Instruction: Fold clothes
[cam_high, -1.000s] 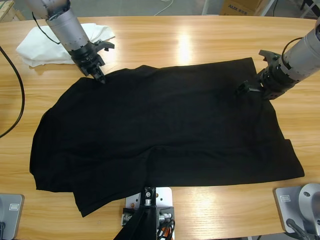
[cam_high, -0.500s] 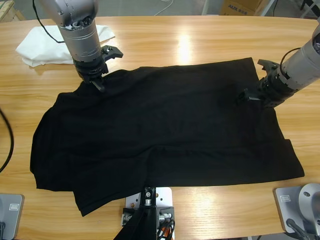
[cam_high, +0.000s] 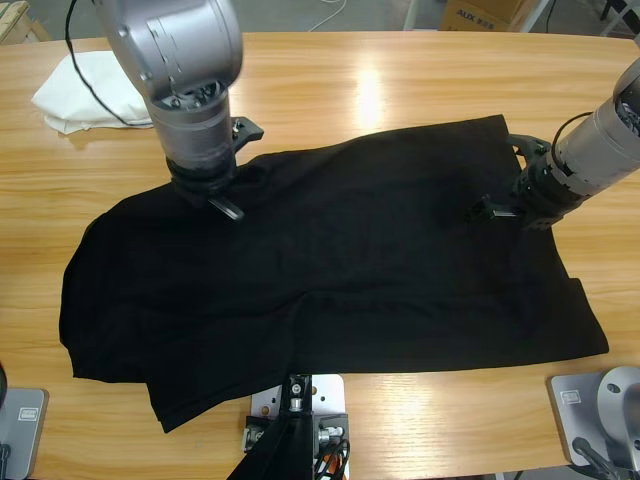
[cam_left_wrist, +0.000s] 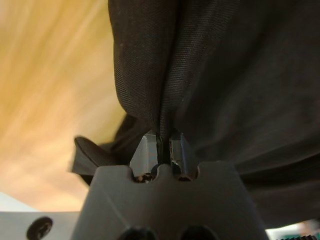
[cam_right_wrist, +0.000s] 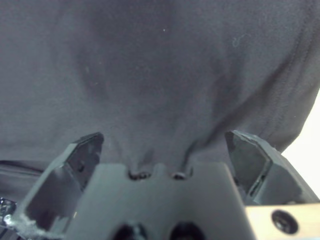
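big soft black short-sleeved T-shirt (cam_high: 340, 270) sprawled rumpled across the long wooden bench (cam_high: 400, 80), left pincer (cam_left_wrist: 164, 145) clamped tight on a pinched fold at its top-left edge, right pincer (cam_high: 505, 195) spread wide over the shirt's right side, crumpled white cloth (cam_high: 75, 90) off at the far-left corner

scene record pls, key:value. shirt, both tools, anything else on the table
shirt: black T-shirt, spread across wooden table
left tool: shut on a pinched fold of the T-shirt, far left edge
right tool: open, over the fabric near far right corner
other: white garment, far left corner, apart from the T-shirt
fold: not yet made
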